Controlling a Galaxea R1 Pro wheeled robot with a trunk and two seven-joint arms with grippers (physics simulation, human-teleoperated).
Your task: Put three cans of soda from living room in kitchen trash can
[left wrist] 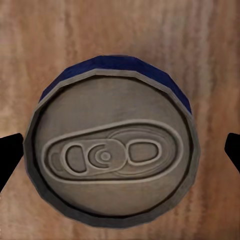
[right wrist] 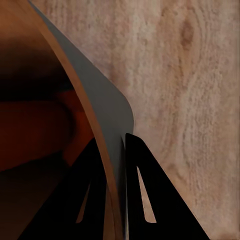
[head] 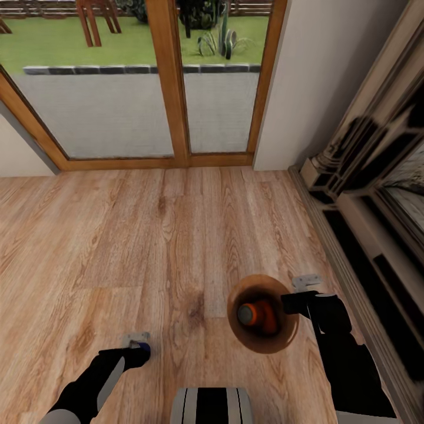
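The robot looks down at a light wood floor (head: 118, 247). Ahead are wood-framed glass doors (head: 171, 82) with grass outside. A dark cabinet (head: 377, 194) runs along the wall on the right.

The right gripper (head: 292, 303) holds the brown trash can (head: 263, 341) by its rim, up off the floor. In the right wrist view the two black fingers (right wrist: 150, 200) are squeezed on the thin wall of the trash can (right wrist: 107, 125), one finger inside and one outside. So this gripper is clenched on the rim.

Two orange soda cans are inside the trash can. One lies tipped, with its grey end facing up toward the camera. It sits just beside the right gripper, on the other side of the rim.

The left gripper (head: 140, 350) is low on the left, well apart from the trash can. It is open around the blue soda can (head: 143, 348), and just a bit of blue peeks out at its tip. In the left wrist view the blue soda can (left wrist: 112, 162) sits right between the two black fingertips (left wrist: 10, 155), one on each side. Its grey top with the pull tab faces the camera. The right fingertip stands clear of its side, so the gripper is not grasping the can. The wood floor is behind it.
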